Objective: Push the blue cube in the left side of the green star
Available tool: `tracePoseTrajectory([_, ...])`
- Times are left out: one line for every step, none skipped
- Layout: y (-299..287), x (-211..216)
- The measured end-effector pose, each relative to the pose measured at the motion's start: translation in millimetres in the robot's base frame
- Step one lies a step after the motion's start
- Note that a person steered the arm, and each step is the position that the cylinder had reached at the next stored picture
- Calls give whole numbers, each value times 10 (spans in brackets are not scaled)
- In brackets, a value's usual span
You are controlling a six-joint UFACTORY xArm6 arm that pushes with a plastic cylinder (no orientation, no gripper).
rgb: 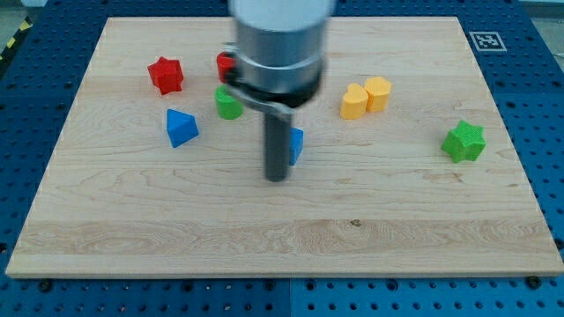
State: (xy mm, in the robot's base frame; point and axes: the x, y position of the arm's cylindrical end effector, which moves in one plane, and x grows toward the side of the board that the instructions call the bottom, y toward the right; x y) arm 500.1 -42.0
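Blue cube [296, 145] sits just right of my rod, half hidden behind it, near the middle of the wooden board [176, 229]. My tip [277, 179] rests on the board against the cube's left side, a little nearer the bottom edge than the cube itself; it is a plain rod with nothing to open or close. Well to the right, close to the right edge, stands the green star [464, 141], far apart from the cube. On the left is a blue wedge-like block [181, 128]. Farther back, a small green block [228, 103] lies just left of my arm, and two yellow blocks [366, 97] touch each other on the right. Toward the top edge sit a red star [165, 75] and a second red block [226, 64], its right edge hidden by my arm.
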Motion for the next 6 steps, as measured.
tracePoseTrajectory([-693,-287])
tracePoseTrajectory([-774,-299])
tracePoseTrajectory([-334,-299])
tracePoseTrajectory([82,-299])
tracePoseTrajectory([487,-299])
tracePoseTrajectory([861,-299])
